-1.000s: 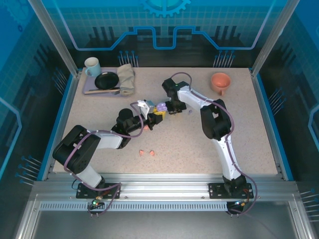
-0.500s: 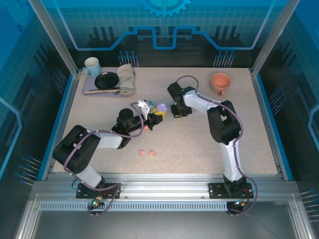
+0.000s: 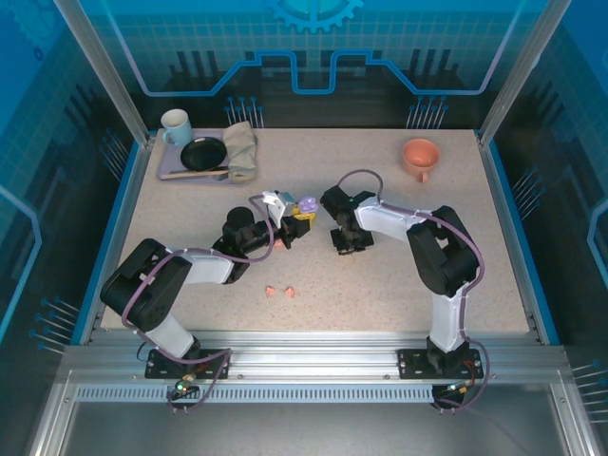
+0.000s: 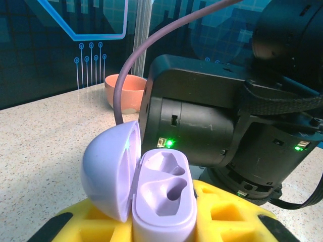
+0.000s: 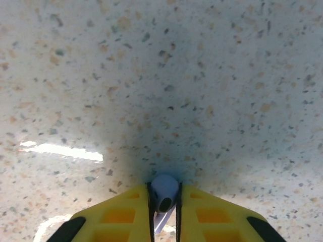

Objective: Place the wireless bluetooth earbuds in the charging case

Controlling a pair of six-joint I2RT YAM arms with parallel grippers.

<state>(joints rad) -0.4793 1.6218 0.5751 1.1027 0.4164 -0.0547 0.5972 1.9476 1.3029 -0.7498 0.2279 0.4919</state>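
Observation:
My left gripper (image 3: 296,220) is shut on the lilac charging case (image 4: 164,201), which stands upright between its yellow fingers (image 4: 227,214). The case's lid (image 4: 108,171) is swung open to the left and both sockets are bare. In the top view the case (image 3: 307,205) sits at mid-table. My right gripper (image 3: 347,243) hangs just right of it, low over the table, shut on one lilac earbud (image 5: 165,191) pinched between its yellow fingers (image 5: 121,217). Two salmon-pink earbuds (image 3: 278,292) lie on the table toward the front.
A grey tray (image 3: 171,174) at the back left carries a mug (image 3: 176,126), a black plate (image 3: 203,153) and a folded cloth (image 3: 241,150). An orange cup (image 3: 419,155) stands at the back right. The right arm's black wrist (image 4: 212,131) looms close behind the case.
The right gripper has drawn away from the case, moving right and toward the front with the lilac earbud in it. The left arm and the case have stayed put.

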